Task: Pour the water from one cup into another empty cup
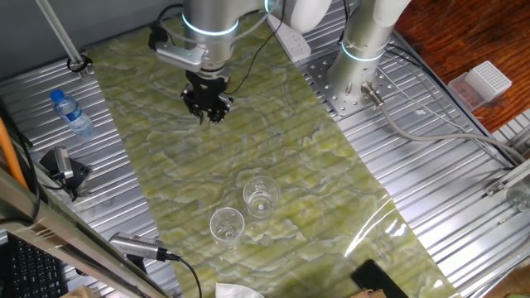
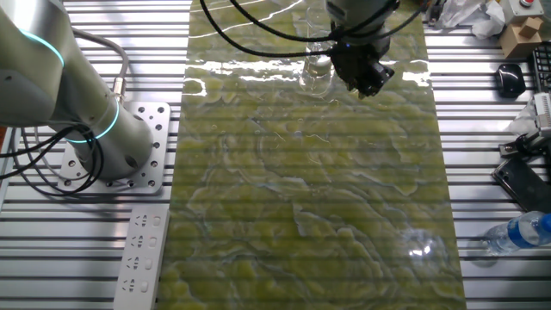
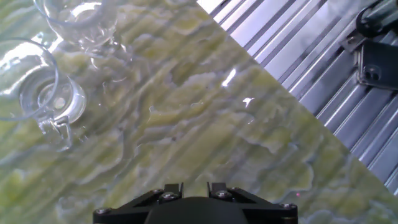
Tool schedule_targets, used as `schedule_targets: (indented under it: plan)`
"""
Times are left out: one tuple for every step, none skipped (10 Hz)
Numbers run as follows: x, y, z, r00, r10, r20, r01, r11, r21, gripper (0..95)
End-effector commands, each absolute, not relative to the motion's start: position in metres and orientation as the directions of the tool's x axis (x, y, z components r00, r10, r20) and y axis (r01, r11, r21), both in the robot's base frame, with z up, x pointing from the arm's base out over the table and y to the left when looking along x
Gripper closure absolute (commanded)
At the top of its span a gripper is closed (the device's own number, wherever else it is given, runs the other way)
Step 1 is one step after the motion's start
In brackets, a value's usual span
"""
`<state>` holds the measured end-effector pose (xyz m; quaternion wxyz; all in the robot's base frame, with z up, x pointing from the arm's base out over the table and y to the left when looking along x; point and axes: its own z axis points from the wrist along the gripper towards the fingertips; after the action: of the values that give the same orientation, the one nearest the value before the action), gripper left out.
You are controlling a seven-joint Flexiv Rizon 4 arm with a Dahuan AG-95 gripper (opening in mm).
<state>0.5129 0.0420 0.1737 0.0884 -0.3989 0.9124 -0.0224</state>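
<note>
Standing upright on the green marbled mat point(image 1: 207, 157), two clear glass cups sit close together near the front edge in one fixed view: the nearer-left cup point(image 1: 226, 224) and the farther-right cup point(image 1: 261, 197), just beside each other, though whether they touch cannot be told. The water cannot be made out with certainty in either glass; the pale round patch in the right-hand one may be only its base. Seen from the hand view, the same pair occupies the upper left corner, one cup point(image 3: 37, 84) at the left edge and the other cup point(image 3: 84, 25) cut off by the top edge. The gripper point(image 1: 206, 108) hangs above the far part of the mat, well apart from both cups and holding nothing; its fingertips look close together, but whether they are fully closed cannot be told. Beyond the mat lies the ribbed metal table point(image 1: 431, 207). A small blue-capped bottle point(image 1: 70, 113) lies on the far left of it, and a white power strip point(image 2: 139, 257) lies near the second arm's base point(image 2: 103, 146) in the other fixed view.
</note>
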Motion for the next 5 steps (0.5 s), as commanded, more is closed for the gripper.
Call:
schedule_targets:
  plan:
    - [0.5141, 0.0426, 0.1739, -0.661, -0.745, -0.085, -0.745, 0.666, -0.046, 57.0]
    - [0.5141, 0.0426, 0.1739, -0.649, -0.755, -0.090, -0.755, 0.654, -0.046, 57.0]
    - [0.5141, 0.0426, 0.1739, -0.641, -0.762, -0.094, -0.762, 0.646, -0.044, 57.0]
    - [0.5141, 0.0426, 0.1739, -0.621, -0.778, -0.091, -0.779, 0.626, -0.031, 57.0]
    - [0.5141, 0.0426, 0.1739, -0.574, -0.813, -0.093, -0.814, 0.579, -0.038, 38.0]
